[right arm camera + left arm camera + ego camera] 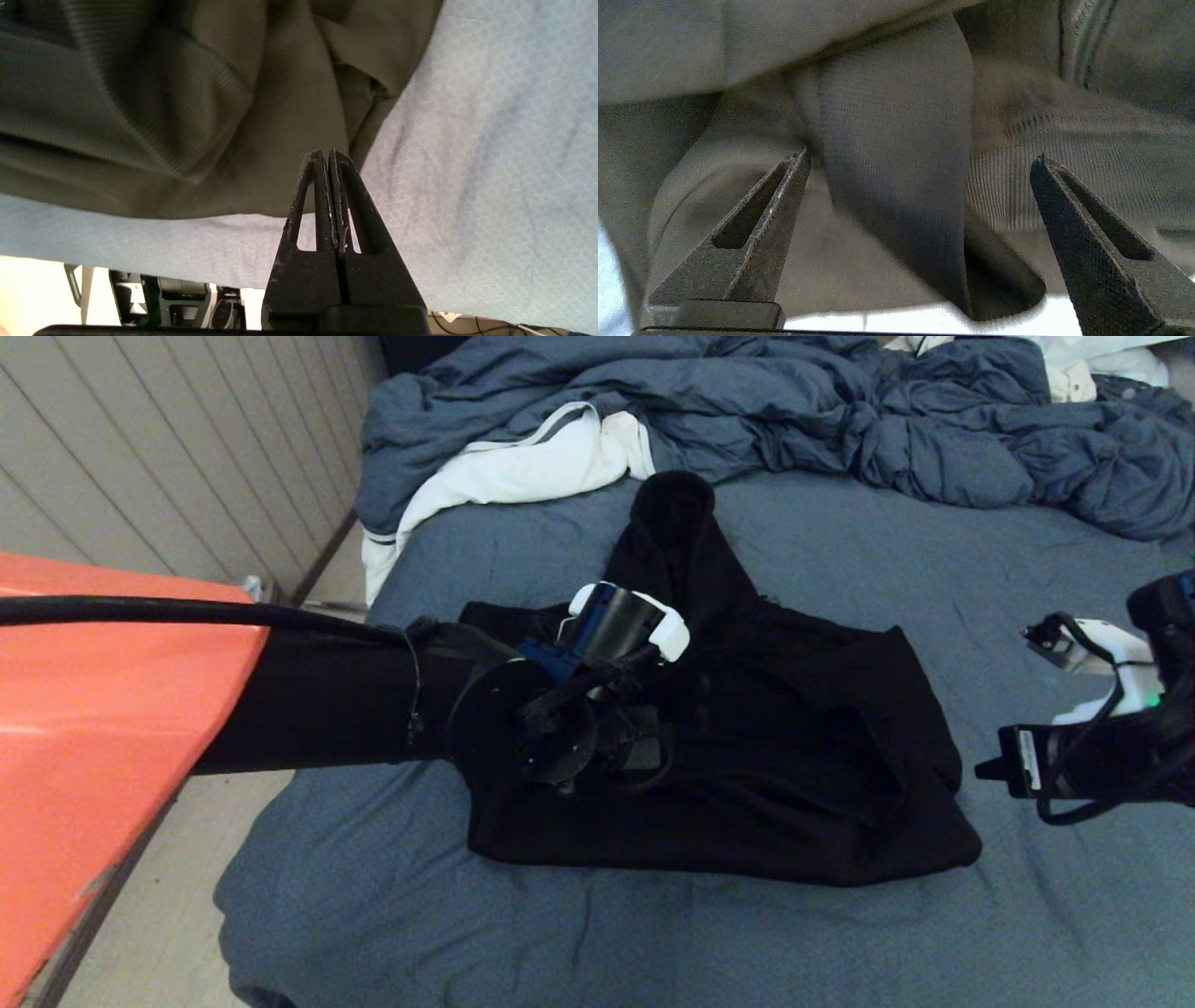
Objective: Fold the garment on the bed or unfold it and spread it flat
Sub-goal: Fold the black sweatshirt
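The black hoodie (794, 756) lies partly folded in the middle of the bed (934, 551), with its hood towards the far side. My left arm reaches over the hoodie's left part, and its wrist (560, 719) hides the fingers in the head view. In the left wrist view my left gripper (920, 156) is open wide, close above the dark fabric (896, 140); a raised fold sits between the fingers, and neither finger presses on it. My right gripper (982, 770) (327, 151) hovers shut and empty at the hoodie's right edge (140, 116), above the sheet (490, 163).
A crumpled blue-grey duvet (840, 420) fills the far side of the bed. A white cloth with grey stripes (523, 467) lies at the far left corner. The orange cover of my left arm shows at the left, with floor beside the bed's left edge (271, 859).
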